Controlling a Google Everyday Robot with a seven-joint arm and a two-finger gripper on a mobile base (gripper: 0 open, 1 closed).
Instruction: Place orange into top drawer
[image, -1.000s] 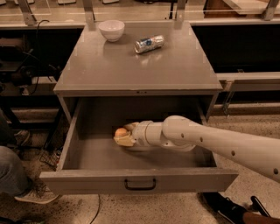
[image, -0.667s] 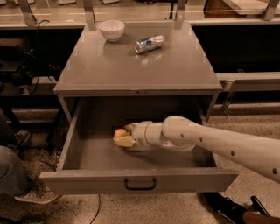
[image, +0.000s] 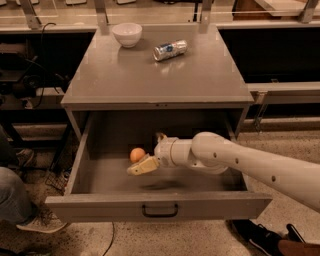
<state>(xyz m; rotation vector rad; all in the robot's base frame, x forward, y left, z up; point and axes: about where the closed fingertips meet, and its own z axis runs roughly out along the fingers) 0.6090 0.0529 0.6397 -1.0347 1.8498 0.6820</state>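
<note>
Grey worktop (image: 150, 80): white bowl (image: 127, 34), silver can (image: 170, 50). Below, open top drawer (image: 160, 205), end effector (image: 142, 166) inside, just beside orange (image: 137, 154); grip open and empty. Retreat slowly, avoid nudging fruit.

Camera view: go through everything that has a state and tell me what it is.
top drawer: pulled open.
orange: inside the top drawer, beside the gripper.
gripper: inside the top drawer, by the orange.
can: lying on its side on the cabinet top.
bowl: upright on the cabinet top.
</note>
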